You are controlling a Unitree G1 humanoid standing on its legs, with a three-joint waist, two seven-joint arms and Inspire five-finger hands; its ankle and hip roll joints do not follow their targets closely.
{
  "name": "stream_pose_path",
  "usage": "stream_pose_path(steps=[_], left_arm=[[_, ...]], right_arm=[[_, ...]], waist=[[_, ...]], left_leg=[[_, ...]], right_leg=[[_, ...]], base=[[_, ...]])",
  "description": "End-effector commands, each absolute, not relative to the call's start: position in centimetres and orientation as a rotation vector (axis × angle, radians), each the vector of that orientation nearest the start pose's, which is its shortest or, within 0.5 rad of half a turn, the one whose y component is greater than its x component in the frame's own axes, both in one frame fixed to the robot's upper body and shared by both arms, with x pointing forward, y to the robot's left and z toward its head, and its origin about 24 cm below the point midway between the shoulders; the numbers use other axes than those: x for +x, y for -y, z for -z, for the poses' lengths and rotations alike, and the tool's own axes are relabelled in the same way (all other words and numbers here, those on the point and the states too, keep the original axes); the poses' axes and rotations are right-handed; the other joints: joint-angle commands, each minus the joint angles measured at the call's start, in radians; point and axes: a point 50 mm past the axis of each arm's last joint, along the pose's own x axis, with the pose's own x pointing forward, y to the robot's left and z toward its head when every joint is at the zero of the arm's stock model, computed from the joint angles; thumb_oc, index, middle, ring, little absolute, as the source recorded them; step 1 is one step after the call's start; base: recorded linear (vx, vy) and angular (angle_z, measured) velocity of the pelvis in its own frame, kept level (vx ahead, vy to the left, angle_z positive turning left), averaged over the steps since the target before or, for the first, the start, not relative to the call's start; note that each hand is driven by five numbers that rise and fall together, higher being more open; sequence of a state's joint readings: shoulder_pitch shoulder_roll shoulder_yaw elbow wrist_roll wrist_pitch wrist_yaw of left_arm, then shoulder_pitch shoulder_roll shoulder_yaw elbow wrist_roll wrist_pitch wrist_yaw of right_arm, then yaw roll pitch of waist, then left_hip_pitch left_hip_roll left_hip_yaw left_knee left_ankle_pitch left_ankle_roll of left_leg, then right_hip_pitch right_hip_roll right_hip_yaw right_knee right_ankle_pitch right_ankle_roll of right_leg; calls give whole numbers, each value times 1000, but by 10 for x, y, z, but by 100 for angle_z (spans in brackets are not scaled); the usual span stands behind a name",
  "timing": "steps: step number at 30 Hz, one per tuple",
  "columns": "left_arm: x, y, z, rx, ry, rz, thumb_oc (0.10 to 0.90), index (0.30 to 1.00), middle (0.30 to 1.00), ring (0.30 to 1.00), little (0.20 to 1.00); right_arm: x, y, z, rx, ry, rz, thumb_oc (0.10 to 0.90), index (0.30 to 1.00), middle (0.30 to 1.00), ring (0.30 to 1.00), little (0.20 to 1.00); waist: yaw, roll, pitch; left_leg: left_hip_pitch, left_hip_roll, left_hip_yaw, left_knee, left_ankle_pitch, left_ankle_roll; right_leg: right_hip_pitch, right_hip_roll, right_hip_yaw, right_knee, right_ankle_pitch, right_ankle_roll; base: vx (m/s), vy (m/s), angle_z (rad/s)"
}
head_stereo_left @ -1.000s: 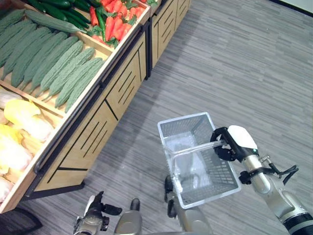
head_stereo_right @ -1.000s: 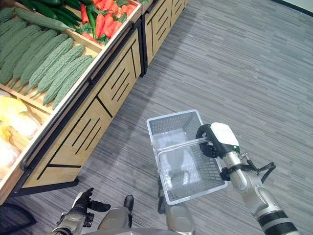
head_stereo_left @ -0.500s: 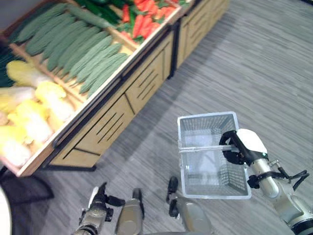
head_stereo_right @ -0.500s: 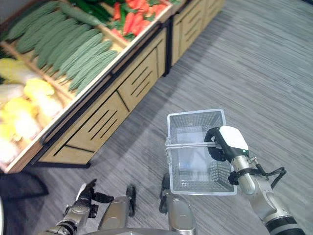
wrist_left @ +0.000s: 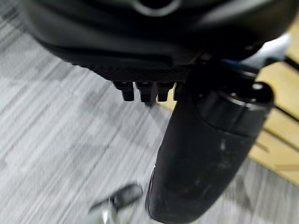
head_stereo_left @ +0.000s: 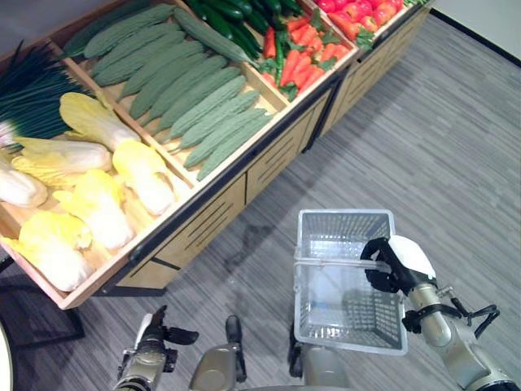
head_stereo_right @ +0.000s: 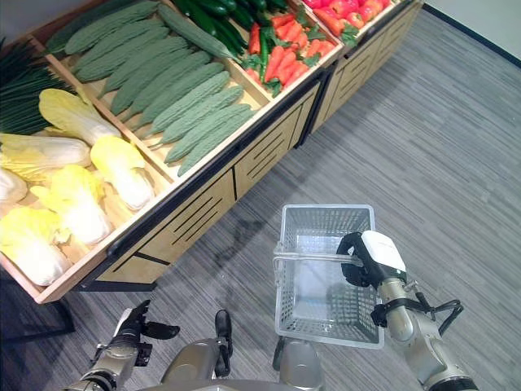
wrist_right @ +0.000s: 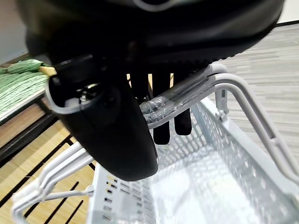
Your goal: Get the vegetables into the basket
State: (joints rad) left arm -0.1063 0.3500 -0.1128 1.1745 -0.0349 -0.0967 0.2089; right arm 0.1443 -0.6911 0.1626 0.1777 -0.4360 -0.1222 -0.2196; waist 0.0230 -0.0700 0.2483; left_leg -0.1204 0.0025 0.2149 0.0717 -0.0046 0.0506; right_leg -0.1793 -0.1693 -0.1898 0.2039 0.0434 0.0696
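A grey plastic basket (head_stereo_left: 343, 214) hangs above the floor with nothing inside it. My right hand (head_stereo_left: 392, 264) is shut on its clear-sleeved handle (wrist_right: 187, 95), fingers curled over the bar. To the basket's left, a slanted wooden stand holds the vegetables. These are bumpy green bitter gourds (head_stereo_left: 195, 94), yellow-white napa cabbages (head_stereo_left: 98, 204), orange carrots (head_stereo_left: 299, 55), dark cucumbers (head_stereo_left: 232, 20) and green onions (head_stereo_left: 32, 94). My left hand (head_stereo_left: 151, 352) hangs low by the stand's front corner, fingers relaxed, thumb (wrist_left: 205, 154) out, holding nothing.
The stand's wooden front panels (head_stereo_left: 273, 155) with black slots and a black rail run diagonally beside the basket. Red produce (head_stereo_left: 358, 10) fills the far bin. Grey striped floor (head_stereo_left: 456, 147) stretches out to the right of the stand.
The camera has swung toward the stand, so the cabbages and green onions now show. My right hand keeps its hold on the basket handle; the left hand stays low.
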Motion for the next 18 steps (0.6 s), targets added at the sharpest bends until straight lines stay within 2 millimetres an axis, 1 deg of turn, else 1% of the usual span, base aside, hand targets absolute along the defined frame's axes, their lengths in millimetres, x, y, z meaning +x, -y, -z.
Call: stream_pose_path(steps=[1, 2, 3, 4, 5, 6, 7, 9, 10, 11, 13, 14, 15, 16, 18], left_arm=[[135, -291, 125, 501, -957, -314, 900, 1000, 1000, 1000, 1000], [134, -290, 125, 501, -958, -306, 900, 1000, 1000, 1000, 1000], [134, -290, 125, 499, -957, -304, 900, 1000, 1000, 1000, 1000], [135, -290, 125, 499, -957, -304, 900, 1000, 1000, 1000, 1000], [134, -290, 125, 499, -957, -302, 900, 1000, 1000, 1000, 1000], [134, -290, 126, 496, -961, -301, 900, 1000, 1000, 1000, 1000], [132, -290, 127, 490, -969, -307, 900, 1000, 1000, 1000, 1000], [132, -292, 127, 486, -972, -321, 900, 1000, 1000, 1000, 1000], [134, -292, 127, 487, -973, -324, 900, 1000, 1000, 1000, 1000], [134, -291, 127, 488, -976, -323, 900, 1000, 1000, 1000, 1000], [134, -292, 127, 487, -982, -331, 900, 1000, 1000, 1000, 1000], [134, -292, 127, 487, -982, -332, 900, 1000, 1000, 1000, 1000], [133, -292, 128, 484, -991, -337, 900, 1000, 1000, 1000, 1000], [131, -292, 128, 481, -988, -345, 900, 1000, 1000, 1000, 1000], [131, -292, 128, 481, -988, -346, 900, 1000, 1000, 1000, 1000]], right_arm=[[242, 252, -71, -1093, 189, 20, 400, 300, 300, 300, 300], [242, 252, -70, -1093, 186, 17, 400, 300, 300, 300, 300], [243, 251, -69, -1090, 184, 14, 400, 300, 300, 300, 300], [243, 251, -69, -1090, 185, 14, 400, 300, 300, 300, 300], [243, 250, -69, -1090, 184, 9, 400, 300, 300, 300, 300], [243, 250, -69, -1090, 183, 5, 400, 300, 300, 300, 300], [244, 248, -70, -1082, 192, -1, 400, 300, 300, 300, 300], [245, 244, -73, -1068, 218, -5, 400, 300, 300, 300, 300], [246, 243, -74, -1065, 227, -6, 400, 300, 300, 300, 300], [246, 243, -75, -1065, 231, -11, 400, 300, 300, 300, 300], [246, 242, -76, -1066, 239, -17, 400, 300, 300, 300, 300], [246, 242, -77, -1067, 240, -17, 400, 300, 300, 300, 300], [245, 242, -78, -1072, 244, -19, 400, 300, 300, 300, 300], [243, 241, -76, -1068, 239, -28, 400, 300, 300, 300, 300], [243, 241, -76, -1068, 239, -28, 400, 300, 300, 300, 300]], waist=[[18, -18, -48], [16, -14, -49], [16, -12, -48], [16, -12, -51], [10, -10, -50], [0, -5, -49], [-7, -1, -46], [-22, -3, -29], [-37, -9, -19], [-48, -11, -16], [-57, -17, -13], [-60, -16, -11], [-61, -20, -13], [-59, -26, -22], [-62, -26, -22]], left_leg=[[-53, 42, -31, 85, -71, -18], [-44, 34, -39, 75, -70, -12], [-30, 29, -44, 63, -72, -9], [-33, 30, -43, 60, -67, -10], [-23, 25, -52, 52, -66, -7], [-12, 22, -64, 38, -62, -7], [-2, 24, -75, 29, -59, -10], [13, 17, -113, 32, -67, -23], [21, 8, -146, 39, -78, -34], [27, 3, -169, 48, -89, -39], [39, -3, -212, 54, -102, -48], [40, -2, -215, 55, -103, -49], [46, -3, -233, 52, -106, -51], [52, -7, -263, 52, -105, -58], [52, -7, -265, 52, -104, -58]], right_leg=[[65, -88, 20, 117, 72, 104], [61, -75, 30, 152, 66, 102], [54, -65, 39, 165, 57, 97], [51, -63, 39, 162, 61, 96], [32, -40, 62, 174, 54, 92], [1, -6, 96, 174, 32, 82], [-28, 17, 115, 153, 4, 74], [-60, 29, 165, 29, -1, 81], [-83, 43, 235, -43, 21, 96], [-100, 50, 285, -81, 38, 103], [-116, 55, 330, -111, 59, 110], [-113, 55, 326, -113, 59, 110], [-116, 64, 334, -109, 61, 110], [-92, 65, 325, -112, 50, 102], [-91, 64, 322, -113, 50, 102]], base=[[102, 162, -1], [101, 137, -2], [66, 75, 4], [52, 55, 11], [54, 39, 17], [92, 40, 11], [134, -41, 15], [200, -159, 47], [239, -215, 72], [248, -213, 88], [164, -159, 90], [116, -140, 91], [155, -225, 92], [154, -225, 97], [132, -252, 96]])
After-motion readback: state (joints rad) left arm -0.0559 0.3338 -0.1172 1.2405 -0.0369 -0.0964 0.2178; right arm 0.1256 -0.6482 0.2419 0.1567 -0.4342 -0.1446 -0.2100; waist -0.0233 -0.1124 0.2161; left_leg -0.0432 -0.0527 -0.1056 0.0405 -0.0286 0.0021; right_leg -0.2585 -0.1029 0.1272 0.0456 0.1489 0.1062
